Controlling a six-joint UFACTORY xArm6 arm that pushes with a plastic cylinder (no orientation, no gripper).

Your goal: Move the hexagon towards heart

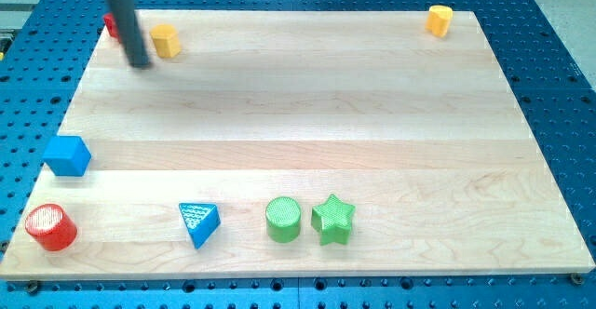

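A yellow block (165,41) that looks like a hexagon sits near the board's top left corner. A second yellow block (440,20), possibly the heart, sits at the top right corner. My tip (141,65) rests on the board just left of and below the yellow hexagon, close to it; I cannot tell if they touch. A red block (110,23) is mostly hidden behind the rod at the top left edge, so its shape is unclear.
A blue cube (68,155) sits at the left edge. Along the bottom are a red cylinder (49,227), a blue triangle (199,223), a green cylinder (283,219) and a green star (332,220). The wooden board (307,114) lies on a blue perforated table.
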